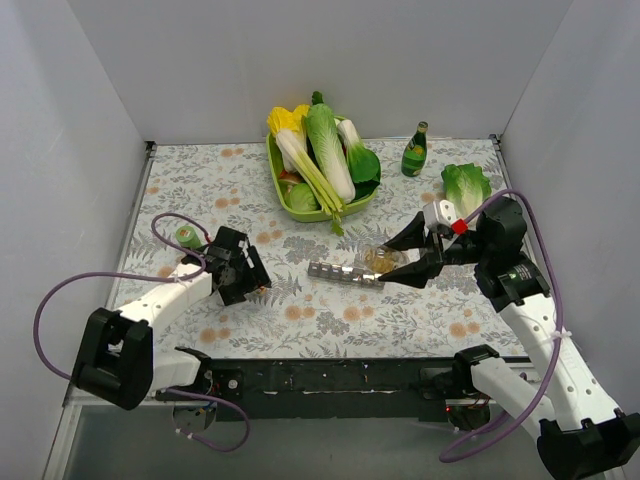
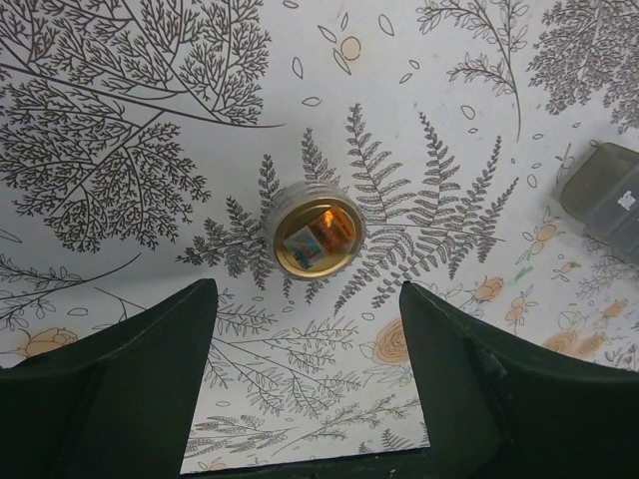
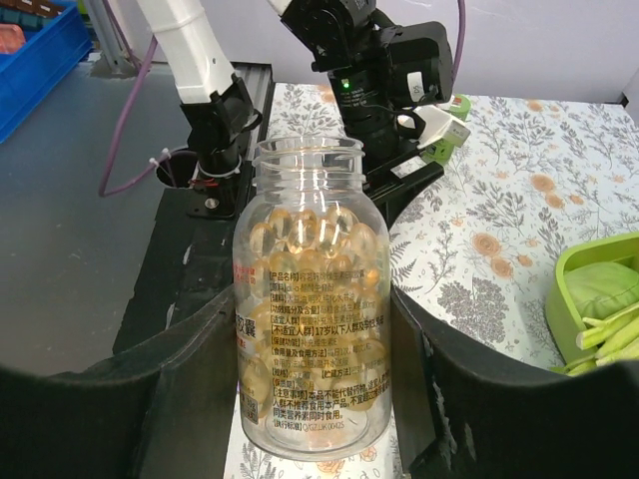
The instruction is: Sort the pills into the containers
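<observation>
The pill bottle (image 3: 305,299) was clear, glossy plastic with a thin printed label, and the pills (image 3: 310,235) inside looked smooth, shiny and translucent amber. The round lid (image 2: 315,232) had a brassy metallic sheen against the table cover (image 2: 150,120), a matt, smooth sheet printed with grey ferns. The containers (image 1: 346,271) looked dull silvery-grey, the vegetable tray (image 1: 355,207) smooth green plastic, the small bottle (image 1: 414,152) glossy dark green.

Containers (image 1: 346,272): a short silvery strip of joined cube cells, lying flat just below centre of the top view and slanting slightly down to the right. Just beside its right end, a clear labelled bottle (image 3: 310,339), mouth open, packed with amber pills (image 3: 305,235). A round gold cap (image 2: 318,232) lies flat, mid-frame in the left wrist view.
</observation>
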